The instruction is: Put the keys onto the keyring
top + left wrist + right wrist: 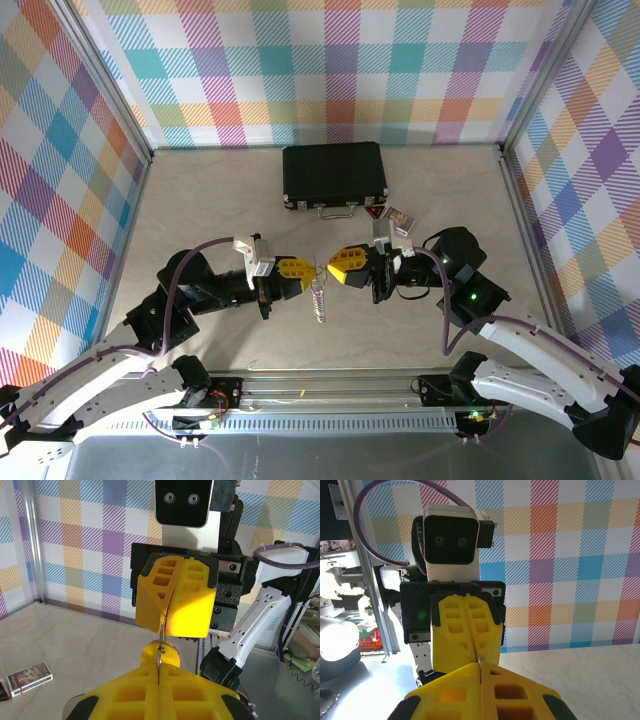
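Keyring (319,297) hangs between left pincer (303,268) and right pincer (334,266), pinched by both.

Bright, even room light, only faint shadows on the desk (200,215). Blown-out white glare sits lower left in the right wrist view, whose nearest fingers (450,695) look soft.

The keyring (319,298) — thin, silvery, chain-like — hangs vertically in mid-air.
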Controlling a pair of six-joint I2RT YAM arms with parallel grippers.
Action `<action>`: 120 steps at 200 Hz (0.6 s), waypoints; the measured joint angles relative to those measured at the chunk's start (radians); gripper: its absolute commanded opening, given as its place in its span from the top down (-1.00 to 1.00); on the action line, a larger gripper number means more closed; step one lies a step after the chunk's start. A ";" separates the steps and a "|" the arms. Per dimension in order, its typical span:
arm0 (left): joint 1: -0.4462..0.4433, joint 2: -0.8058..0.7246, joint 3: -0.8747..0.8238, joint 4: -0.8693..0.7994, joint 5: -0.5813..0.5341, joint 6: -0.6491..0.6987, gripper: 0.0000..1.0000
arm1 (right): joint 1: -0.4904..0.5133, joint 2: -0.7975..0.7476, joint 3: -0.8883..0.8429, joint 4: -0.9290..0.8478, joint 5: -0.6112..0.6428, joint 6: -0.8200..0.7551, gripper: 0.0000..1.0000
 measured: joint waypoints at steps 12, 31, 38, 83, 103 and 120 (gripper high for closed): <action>0.000 0.003 0.000 0.000 0.003 0.000 1.00 | 0.001 0.000 0.000 0.001 -0.001 -0.007 1.00; 0.000 0.010 0.000 0.000 0.010 0.000 1.00 | 0.002 0.000 0.000 0.001 -0.005 -0.016 1.00; 0.000 0.010 0.000 0.000 0.011 0.000 1.00 | 0.002 0.000 0.000 0.001 -0.006 -0.019 1.00; 0.000 0.010 0.000 -0.004 0.022 -0.003 1.00 | 0.006 0.000 0.000 0.000 -0.008 -0.036 1.00; 0.000 0.010 0.000 -0.006 0.022 -0.004 1.00 | 0.006 0.000 0.000 -0.002 -0.008 -0.046 1.00; 0.000 0.010 0.000 -0.007 0.022 -0.004 1.00 | 0.006 0.000 0.000 -0.004 -0.008 -0.054 1.00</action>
